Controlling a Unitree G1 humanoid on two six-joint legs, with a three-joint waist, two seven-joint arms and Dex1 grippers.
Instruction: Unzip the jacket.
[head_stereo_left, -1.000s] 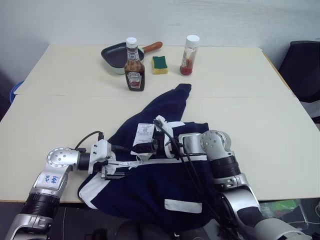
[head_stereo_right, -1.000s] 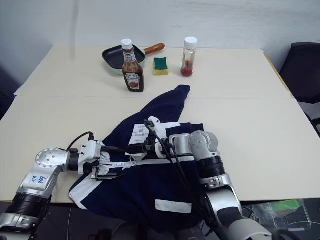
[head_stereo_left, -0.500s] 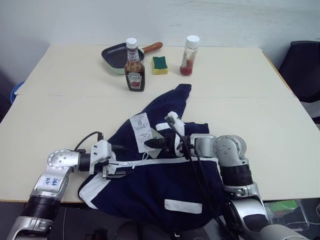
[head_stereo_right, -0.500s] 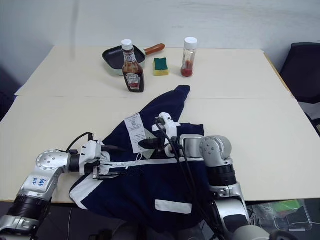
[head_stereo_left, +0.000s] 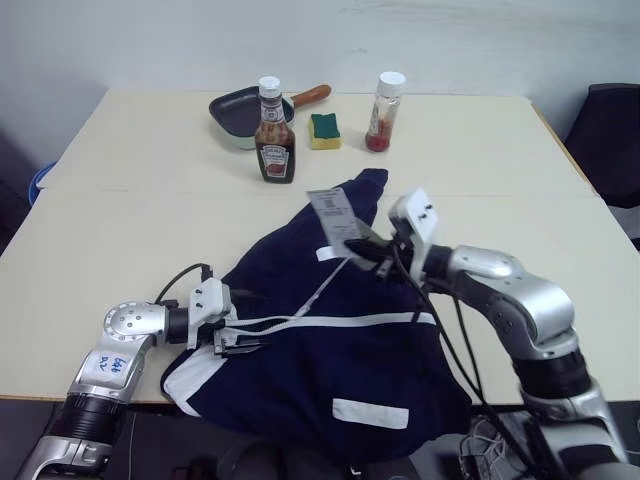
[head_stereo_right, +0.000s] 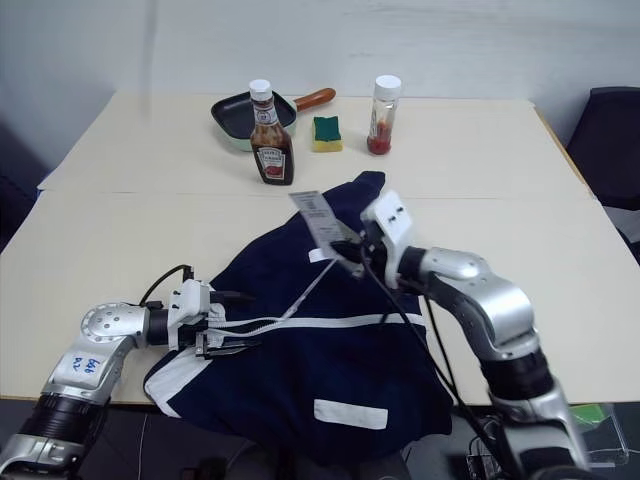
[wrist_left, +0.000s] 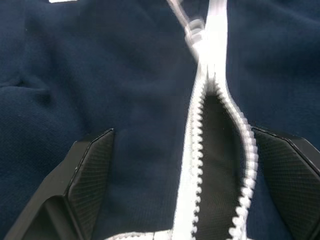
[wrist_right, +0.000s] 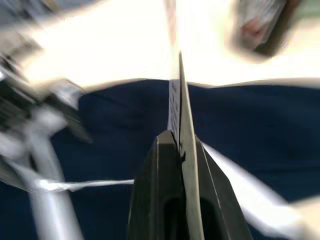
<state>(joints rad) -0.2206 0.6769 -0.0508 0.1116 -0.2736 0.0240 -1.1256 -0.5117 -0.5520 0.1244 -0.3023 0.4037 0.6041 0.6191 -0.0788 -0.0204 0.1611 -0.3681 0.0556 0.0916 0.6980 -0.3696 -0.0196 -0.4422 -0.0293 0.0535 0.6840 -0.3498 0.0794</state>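
Navy fabric of the jacket (head_stereo_left: 330, 350), spread over the near edge of the table (head_stereo_left: 120, 230) and hanging off it, between both arms. Still lying flat, only the tag and its cord lifted toward the right gripper (head_stereo_left: 362, 250). Right gripper raised and swung out to the robot's right since then, rolled over too, black fingers pressed tight together on the white hang tag (head_stereo_left: 333, 216), tag standing up just above the fingertips. Seen edge-on in the right wrist view, clamped between the closed fingers (wrist_right: 165, 175).

White tag cord stretched as a thin line from the zipper near the left gripper (head_stereo_left: 240, 335) up toward the right one. Left gripper unmoved, jaws spread wide, holding nothing, one finger (wrist_left: 90, 170) either side of the zipper on the cloth. Teeth parted into a narrow V between those fingers, joined again just past them.

Judgement: tag pulled, not clearly the slider, so opening only begun; most of the zipper likely closed. Risk: cloth lifting rather than teeth parting, with nothing pinning the lower end.

Well beyond both grippers, at the far side: pan (head_stereo_left: 240, 108), ketchup bottle (head_stereo_left: 273, 145), sponge (head_stereo_left: 323, 130), jar (head_stereo_left: 383, 98).
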